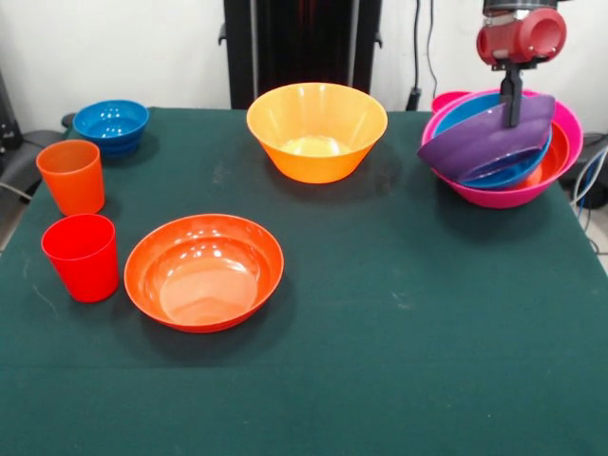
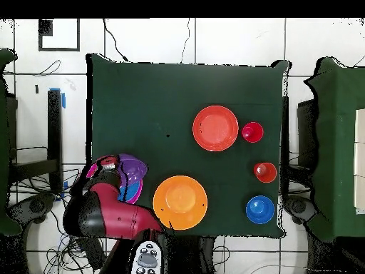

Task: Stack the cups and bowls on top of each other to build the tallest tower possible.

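I have the gripper (image 1: 513, 104) pinching the glossy purple plastic bowl's (image 1: 484, 142) rim, tilted in the deep magenta-pink tower (image 1: 567, 171); next, level it and let go

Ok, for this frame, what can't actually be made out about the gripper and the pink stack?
- Gripper: in the front view only a dark stem reaches the tilted purple bowl; whether it grips is unreadable.
- Tower: the purple bowl hides the inside, so the bowl count is uncertain.
- Overhead view: the arm covers most of the stack.
- Small pink piece behind the stack: mostly hidden.
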### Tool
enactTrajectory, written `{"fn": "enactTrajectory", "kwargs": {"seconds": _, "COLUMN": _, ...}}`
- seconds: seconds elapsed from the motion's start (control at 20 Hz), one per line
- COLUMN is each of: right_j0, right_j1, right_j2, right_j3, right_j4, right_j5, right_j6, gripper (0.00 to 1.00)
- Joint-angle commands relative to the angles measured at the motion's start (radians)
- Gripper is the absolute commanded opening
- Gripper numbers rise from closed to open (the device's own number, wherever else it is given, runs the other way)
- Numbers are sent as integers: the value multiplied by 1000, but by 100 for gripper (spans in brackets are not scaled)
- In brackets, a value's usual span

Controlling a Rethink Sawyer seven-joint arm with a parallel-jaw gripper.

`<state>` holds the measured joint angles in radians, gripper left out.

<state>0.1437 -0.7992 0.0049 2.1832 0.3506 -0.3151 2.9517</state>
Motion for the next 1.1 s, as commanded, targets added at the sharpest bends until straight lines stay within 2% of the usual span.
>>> {"fn": "enactTrajectory", "kwargs": {"seconds": 0.05, "right_j0": 17, "right_j1": -33, "right_j2": 61, "right_j3": 81, "right_j4": -4, "right_j5": 29, "right_j6": 167, "gripper": 0}}
{"fn": "enactTrajectory", "kwargs": {"seconds": 0.2, "right_j0": 3, "right_j1": -76, "right_j2": 75, "right_j3": 120, "right_j4": -22, "right_j5": 56, "right_j6": 170, "gripper": 0}}
{"fn": "enactTrajectory", "kwargs": {"seconds": 0.7, "right_j0": -42, "right_j1": -135, "right_j2": 115, "right_j3": 190, "right_j4": -75, "right_j5": 71, "right_j6": 156, "gripper": 0}}
{"fn": "enactTrajectory", "kwargs": {"seconds": 0.95, "right_j0": -64, "right_j1": -128, "right_j2": 116, "right_j3": 214, "right_j4": -111, "right_j5": 57, "right_j6": 137, "gripper": 0}}
{"fn": "enactTrajectory", "kwargs": {"seconds": 1.1, "right_j0": -47, "right_j1": -120, "right_j2": 96, "right_j3": 212, "right_j4": -93, "right_j5": 74, "right_j6": 126, "gripper": 0}}
